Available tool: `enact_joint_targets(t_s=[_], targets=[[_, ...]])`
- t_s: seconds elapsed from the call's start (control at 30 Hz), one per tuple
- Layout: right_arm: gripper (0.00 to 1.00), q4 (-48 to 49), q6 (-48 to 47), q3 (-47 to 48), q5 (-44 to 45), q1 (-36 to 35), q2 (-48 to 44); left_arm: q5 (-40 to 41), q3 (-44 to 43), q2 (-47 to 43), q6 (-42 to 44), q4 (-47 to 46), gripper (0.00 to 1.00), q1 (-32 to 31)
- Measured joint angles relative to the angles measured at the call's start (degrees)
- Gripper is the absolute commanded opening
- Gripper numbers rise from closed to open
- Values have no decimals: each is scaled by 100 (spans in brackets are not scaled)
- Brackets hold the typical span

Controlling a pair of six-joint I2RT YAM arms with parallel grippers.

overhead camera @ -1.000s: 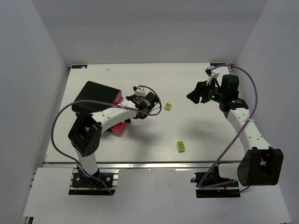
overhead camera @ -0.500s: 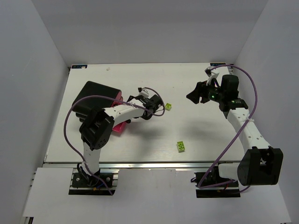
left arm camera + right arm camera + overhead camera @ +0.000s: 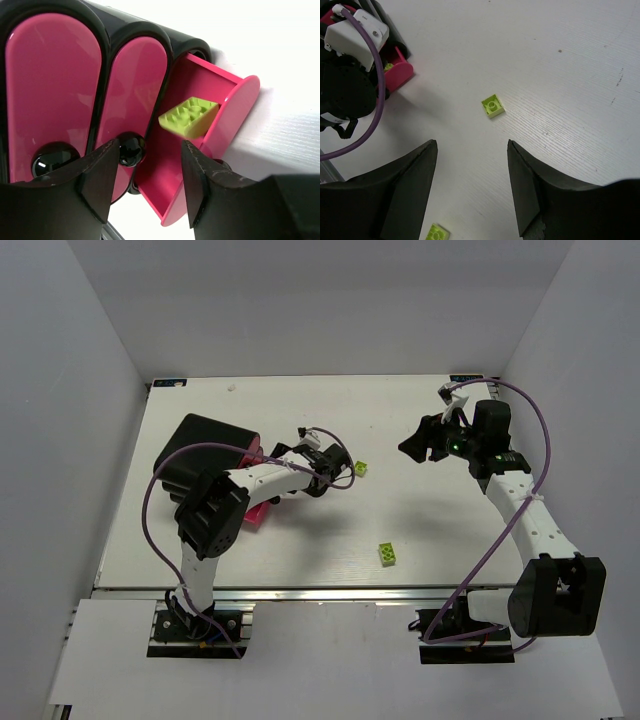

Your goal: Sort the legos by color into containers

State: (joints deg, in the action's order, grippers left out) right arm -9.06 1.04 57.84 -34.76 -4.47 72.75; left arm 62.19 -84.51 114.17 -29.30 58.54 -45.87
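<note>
**A:** Any count on the sorting?

**B:** Close to finished, by the look of it. Only 2 loose pieces on the counter (image 3: 450, 540), both lime. A far lime brick (image 3: 361, 469) just right of the left jaws, and a near lime brick (image 3: 387, 555) toward the front edge, well apart from the first. No red or dark green loose anywhere in view.

**A:** And the containers?

**B:** Black cabinet (image 3: 200, 440) on the left side of the counter, with 3 pink drawers. 2 shut drawers (image 3: 50, 85) side by side, round black knobs (image 3: 52, 157) showing. 1 open drawer (image 3: 231, 107) pulled out, with a third lime brick (image 3: 189, 117) tilted inside it. Hard to say whether resting there or dropping in.

**A:** Jaws?

**B:** Left jaws apart, nothing between them, pointed at the open drawer from just outside. Right jaws wide and empty too, hanging above the counter with the far lime brick below.

**A:** So what remains?

**B:** Judging from that layout — fetching the 2 loose lime bricks and dropping both into that same open drawer. Probably a push to close it afterward. No way of checking inside the 2 shut drawers, so red and green only presumed sorted.
</note>
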Motion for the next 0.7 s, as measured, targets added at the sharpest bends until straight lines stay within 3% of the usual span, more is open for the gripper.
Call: enact_joint_targets(t_s=[0.13,0.17,0.2,0.27,0.33,0.4,0.47,0.5,0.53,0.57,0.63,0.7], targets=[[64,0,0,0,-24,0,0,20,-46,0,0,55,58,0],[63,0,0,0,-37,0,2,20,-74,0,-7,74,51,-2],[62,0,-24,0,-52,0,4,22,-109,0,-15,96,26,-4],[53,-2,-144,0,-142,0,22,-26,-232,0,-26,151,6,-20],[25,-9,-304,0,-299,-4,81,-175,-417,-4,15,184,0,-55],[26,-164,-520,37,-501,-28,238,-586,-564,-109,136,0,0,-120],[39,-466,-846,214,-608,-92,527,-1373,-280,-527,308,-437,17,-133],[51,-647,-1019,356,-605,-142,728,-1871,-28,-852,391,-680,29,-133],[57,-826,-1163,501,-584,-219,935,-2330,278,-1270,481,-940,57,-133],[61,-990,-1327,614,-531,-293,1108,-2750,562,-1694,564,-1158,67,-133],[72,-1318,-1665,796,-334,-525,1388,-3679,1180,-2638,581,-1690,75,-133],[80,-1602,-1934,807,-109,-732,1462,-4424,1641,-3390,551,-2186,77,-133]])
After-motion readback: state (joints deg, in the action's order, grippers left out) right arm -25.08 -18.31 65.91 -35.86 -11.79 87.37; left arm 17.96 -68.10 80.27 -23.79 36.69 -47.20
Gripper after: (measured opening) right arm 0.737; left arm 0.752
